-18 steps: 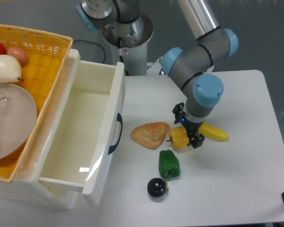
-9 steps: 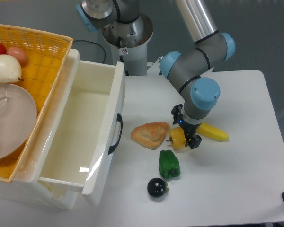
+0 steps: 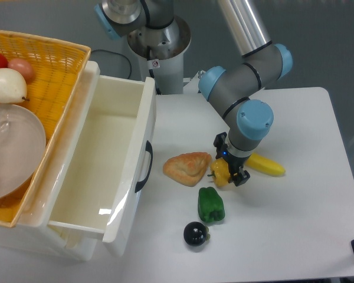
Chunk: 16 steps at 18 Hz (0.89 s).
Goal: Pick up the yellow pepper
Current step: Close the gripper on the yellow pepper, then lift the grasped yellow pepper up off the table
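The claw (image 3: 229, 164) straddles the yellow pepper (image 3: 220, 171) mid-table; grip cannot be told.

Green pepper (image 3: 210, 205), pastry (image 3: 187, 168), open drawer (image 3: 100, 171).

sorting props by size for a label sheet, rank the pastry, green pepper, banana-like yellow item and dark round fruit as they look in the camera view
1. pastry
2. green pepper and banana-like yellow item: look alike in size, unranked
3. dark round fruit
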Motion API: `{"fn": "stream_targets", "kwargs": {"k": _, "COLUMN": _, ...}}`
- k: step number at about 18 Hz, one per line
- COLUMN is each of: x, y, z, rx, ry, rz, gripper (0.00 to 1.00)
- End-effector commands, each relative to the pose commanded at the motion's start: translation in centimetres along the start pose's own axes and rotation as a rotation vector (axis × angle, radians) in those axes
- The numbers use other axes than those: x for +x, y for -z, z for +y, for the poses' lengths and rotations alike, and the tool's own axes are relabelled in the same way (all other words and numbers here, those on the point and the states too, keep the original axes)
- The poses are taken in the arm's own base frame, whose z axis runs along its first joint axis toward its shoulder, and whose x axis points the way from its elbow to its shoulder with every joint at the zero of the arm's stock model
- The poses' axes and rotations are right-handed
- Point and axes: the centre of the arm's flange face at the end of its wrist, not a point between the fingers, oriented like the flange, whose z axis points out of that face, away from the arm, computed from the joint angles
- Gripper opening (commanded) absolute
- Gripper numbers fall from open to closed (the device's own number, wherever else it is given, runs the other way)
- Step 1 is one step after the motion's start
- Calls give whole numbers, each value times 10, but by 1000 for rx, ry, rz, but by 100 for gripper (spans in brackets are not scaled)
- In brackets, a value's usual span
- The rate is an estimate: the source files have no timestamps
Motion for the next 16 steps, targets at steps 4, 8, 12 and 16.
{"fn": "stream_targets", "kwargs": {"k": 4, "x": -5, "y": 14, "z": 0, "rx": -7, "ry": 16, "rz": -14, "gripper": 6}}
{"fn": "stream_targets", "kwargs": {"k": 8, "x": -20, "y": 64, "z": 0, "rx": -2, "ry": 22, "rz": -20, "gripper": 6}}
{"fn": "stream_targets", "kwargs": {"k": 12, "x": -22, "y": 109, "z": -2, "rx": 14, "ry": 26, "rz": -1, "gripper": 6}}
{"fn": "stream_targets", "kwargs": {"k": 16, "x": -11, "y": 133, "z": -9, "rx": 55, "ry": 51, "rz": -23, "gripper": 6}}
